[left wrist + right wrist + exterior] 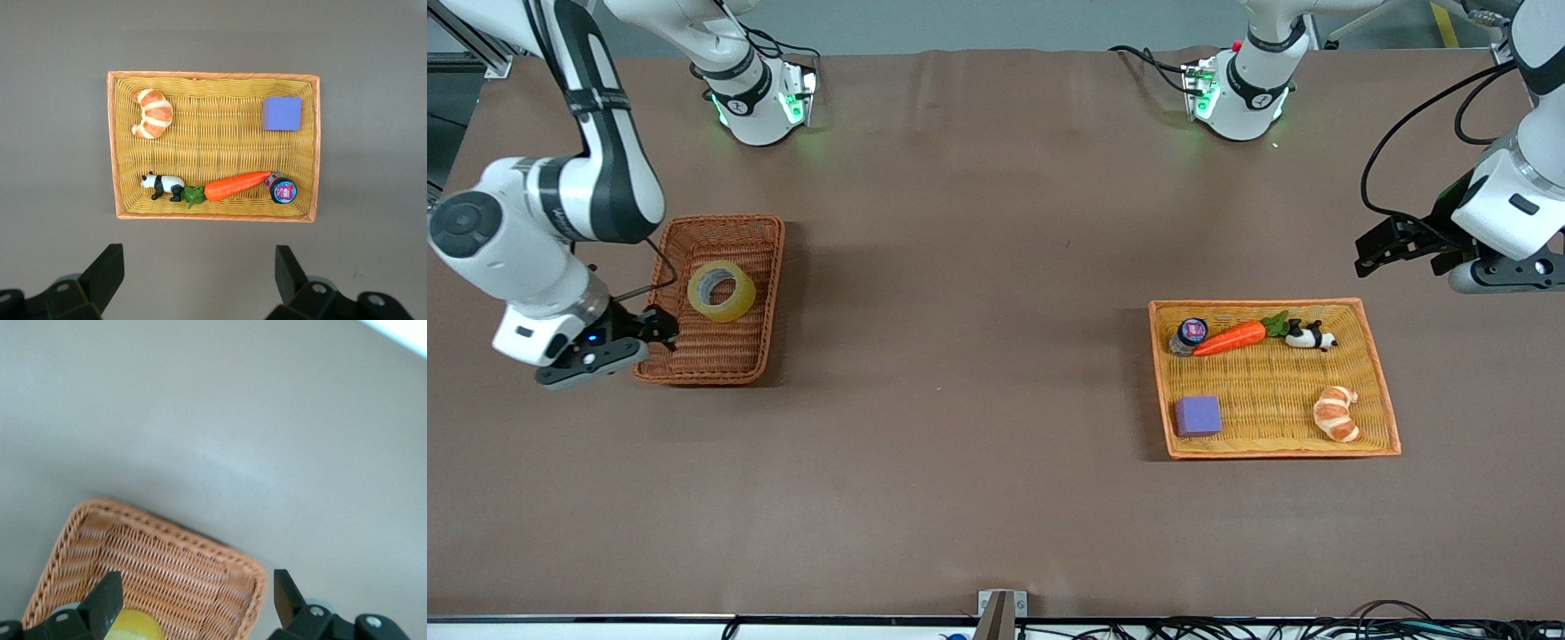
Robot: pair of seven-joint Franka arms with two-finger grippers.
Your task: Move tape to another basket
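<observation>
Right gripper (660, 327), left of frame in the front view: fingers spread apart, nothing between them, hovering at the reddish-brown basket (713, 356), over its side toward the right arm's end of the table. In the right wrist view both fingertips (107, 600) stand wide, with the basket's rim (160, 527) and a sliver of the tape (133, 625) at the lower edge.

Tape (721, 291) lies inside that basket, tilted so its grey core faces the camera, free of the gripper.

Left gripper (1387, 244), right edge of frame: held in the air, waiting, fingers apart and empty, above bare table beside the yellow tray basket (1378, 373). The left wrist view looks down on that tray (213, 77): croissant (153, 113), purple block (281, 113), panda (162, 185), carrot (233, 187), pink-lidded jar (283, 189).
</observation>
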